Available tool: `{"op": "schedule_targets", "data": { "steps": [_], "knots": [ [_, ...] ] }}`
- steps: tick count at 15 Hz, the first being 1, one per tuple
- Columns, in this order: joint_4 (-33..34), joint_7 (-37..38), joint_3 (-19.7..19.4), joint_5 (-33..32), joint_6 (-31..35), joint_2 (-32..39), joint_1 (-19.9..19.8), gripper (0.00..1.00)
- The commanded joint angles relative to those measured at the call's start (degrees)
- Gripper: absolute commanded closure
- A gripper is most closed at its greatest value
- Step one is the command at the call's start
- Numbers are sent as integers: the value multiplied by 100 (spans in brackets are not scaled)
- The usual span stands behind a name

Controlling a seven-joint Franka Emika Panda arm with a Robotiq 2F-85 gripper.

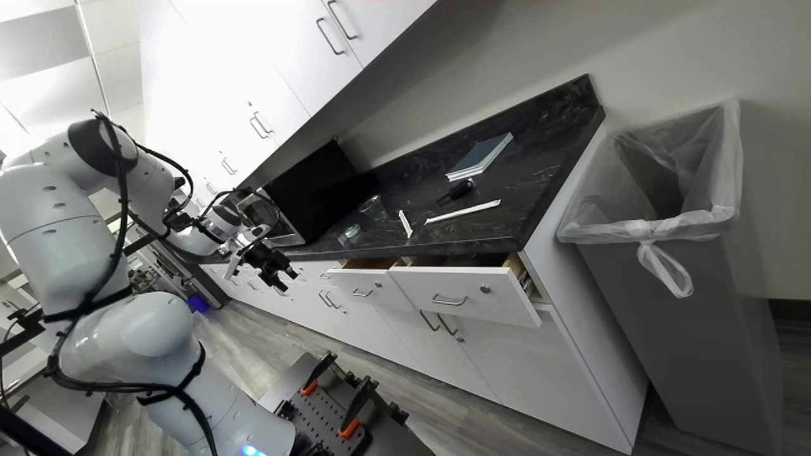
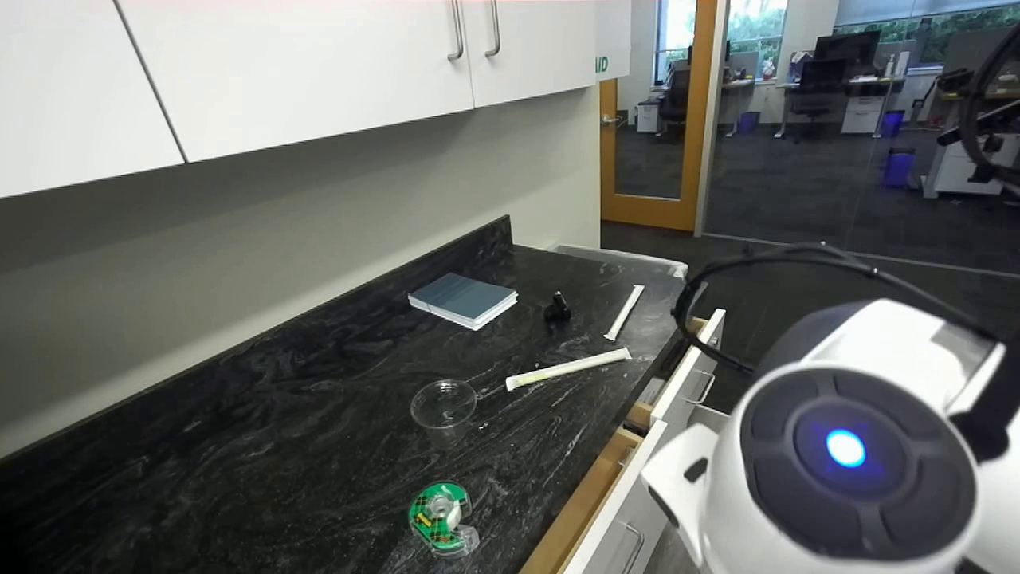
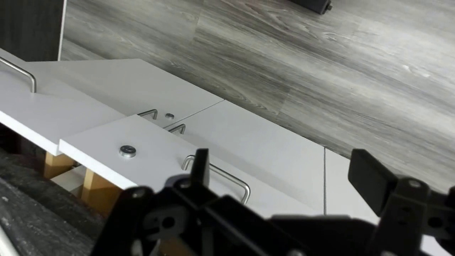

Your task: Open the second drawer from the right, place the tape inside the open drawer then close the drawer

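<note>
With the second drawer from the right (image 3: 160, 153) open, fetching the tape (image 2: 436, 512) seemed my step: it lay on the surface (image 2: 271, 446), so my empty end effector (image 3: 282, 174), jaws apart, needed to go and grasp it.

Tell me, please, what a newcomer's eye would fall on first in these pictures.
Probably the white Franka arm, large at the left of an exterior view, with its gripper open and empty. Next would likely come the second drawer from the right and the rightmost drawer, both pulled out beneath the dark countertop. Then perhaps the green tape dispenser, the most vivid color on that countertop.
</note>
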Motion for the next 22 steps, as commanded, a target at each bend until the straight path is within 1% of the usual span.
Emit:
{"op": "schedule_targets", "data": {
  "steps": [1,3,5,8,9,10,11,13,15,16,17,19,22],
  "knots": [
    [930,338,-345,-528,-605,1105,690,0],
    [1252,237,-600,-662,-665,1568,1068,0],
    [1521,-72,-854,-789,-607,1989,1426,0],
    [1676,-876,-1105,-1014,-425,2368,1773,0],
    [1685,-1043,-1218,-1133,-481,2420,1904,0],
    [1608,-1008,-1370,-1277,-488,2357,2025,0],
    [1529,-843,-1328,-980,-285,2356,1979,0],
    [1543,-888,-1443,-1115,-294,2406,2086,0],
    [1558,-932,-1454,-1129,-295,2406,2090,0],
    [1726,-866,-1535,-1165,-719,2496,2241,0],
    [1877,-704,-1674,-1377,-1164,2608,2506,0],
    [1921,-558,-1809,-1624,-1521,2752,2762,0],
    [1929,182,-2022,-2113,-1842,2993,3199,0]
  ]
}}
